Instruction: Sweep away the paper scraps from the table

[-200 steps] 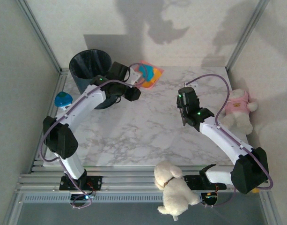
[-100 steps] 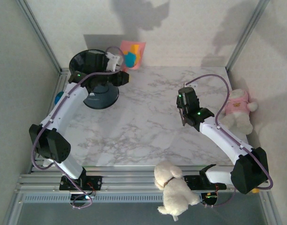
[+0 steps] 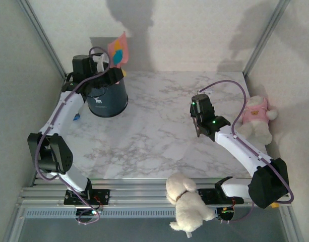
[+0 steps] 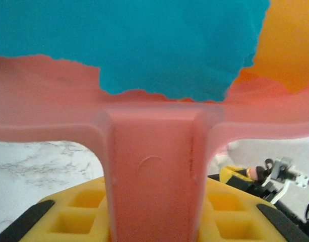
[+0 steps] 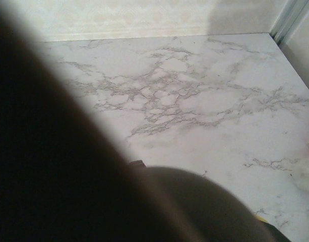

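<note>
Gripped dustpan by its handle in left gripper, raised above bin, teal and orange scraps inside. Hung right gripper partly open above table. Found bin's white mark shaped like a deer.

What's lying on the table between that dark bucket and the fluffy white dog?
Nothing. In the top view, the table between the bucket and the white dog is bare marble all the way to its near edge.
</note>
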You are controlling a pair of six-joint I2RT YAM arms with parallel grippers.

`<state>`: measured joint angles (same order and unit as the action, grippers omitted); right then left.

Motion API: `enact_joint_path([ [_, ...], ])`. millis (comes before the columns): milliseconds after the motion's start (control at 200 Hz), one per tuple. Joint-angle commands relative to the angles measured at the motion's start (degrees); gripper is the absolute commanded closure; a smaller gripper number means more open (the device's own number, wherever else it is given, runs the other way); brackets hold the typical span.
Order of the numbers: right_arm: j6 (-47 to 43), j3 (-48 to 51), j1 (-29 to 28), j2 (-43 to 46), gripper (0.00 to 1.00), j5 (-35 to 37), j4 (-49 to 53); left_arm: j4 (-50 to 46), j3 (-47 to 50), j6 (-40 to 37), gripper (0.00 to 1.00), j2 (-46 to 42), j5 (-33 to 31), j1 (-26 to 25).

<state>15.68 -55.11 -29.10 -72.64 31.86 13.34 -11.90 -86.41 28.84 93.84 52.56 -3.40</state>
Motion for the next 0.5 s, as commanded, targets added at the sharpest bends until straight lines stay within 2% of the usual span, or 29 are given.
enact_joint_path([
  [0, -0.04, -1.49, 0.30, -0.31, 1.00, 0.67, -0.51, 10.80, 1.87, 9.09, 1.00, -2.07, 4.40, 1.05],
  [250, 0.13, -2.10, 0.33, -0.71, 1.00, 0.60, 0.08, 23.26, 6.12, 22.00, 1.00, -1.62, 5.38, 2.52],
  [401, 0.20, -2.19, 0.30, -1.05, 1.00, 0.67, 0.19, 39.03, 11.65, 35.56, 1.00, -1.80, 5.80, 3.20],
  [496, 0.24, -2.28, 0.36, -1.23, 1.00, 0.58, 0.37, 45.04, 13.55, 41.35, 1.00, -1.82, 5.24, 3.31],
])
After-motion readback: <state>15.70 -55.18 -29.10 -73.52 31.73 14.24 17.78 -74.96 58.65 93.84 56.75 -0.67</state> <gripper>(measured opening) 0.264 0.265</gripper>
